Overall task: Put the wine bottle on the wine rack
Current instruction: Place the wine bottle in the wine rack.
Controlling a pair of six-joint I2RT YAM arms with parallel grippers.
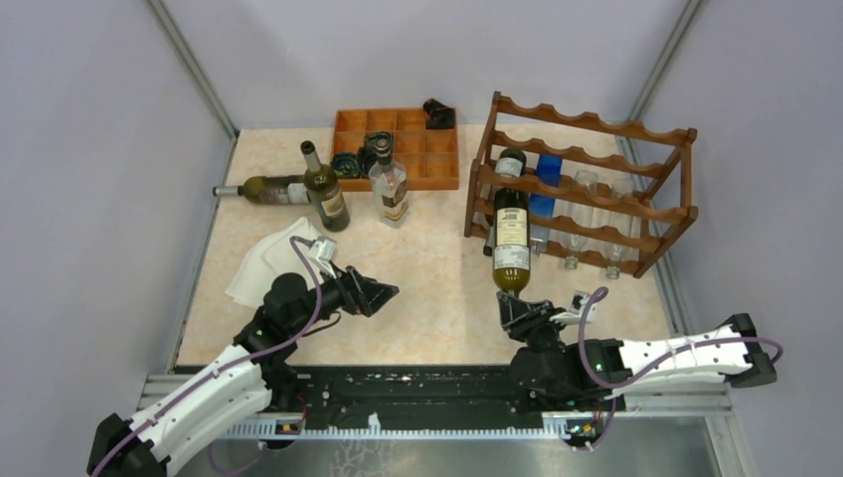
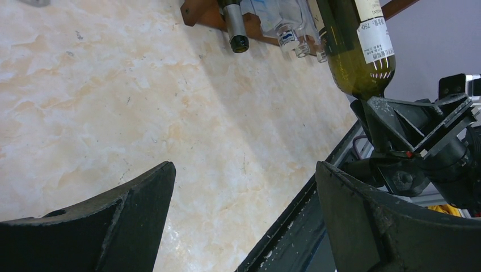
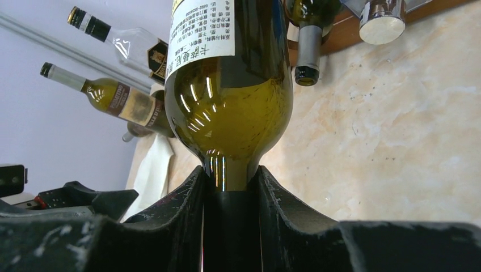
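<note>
The right gripper (image 3: pixel 231 184) is pinched on the neck of the wine bottle (image 1: pixel 511 238), its two dark fingers (image 3: pixel 190 198) pressed against the glass right at the green shoulder. From that grip the bottle runs away from the arm, base first, to the left end of the wine rack (image 1: pixel 636 189), which stands on the far right part of the table (image 1: pixel 437 268). The bottle's labelled body overlaps the rack's front scalloped rails, though I cannot tell whether it sits in a cradle or only leans there. Just beside it the neck of a dark racked bottle (image 3: pixel 309 48) pokes out of a lower tier. Further right in the rack lie clear bottles (image 1: pixel 582 214), with a blue object (image 1: pixel 544 189) between them and the held bottle. The left gripper (image 1: pixel 383 291) has its jaws spread wide and holds nothing. It hovers over the near-left part of the table, well apart from the wine bottle. A white cloth (image 1: pixel 260 263) lies beside that arm, near the left edge. Toward the far left corner a bottle on its side (image 1: pixel 263 189) lies near an upright green bottle (image 1: pixel 325 199) and an upright clear bottle (image 1: pixel 390 189). A flat orange-brown compartment tray (image 1: pixel 437 169) lies against the far edge just behind them.
</note>
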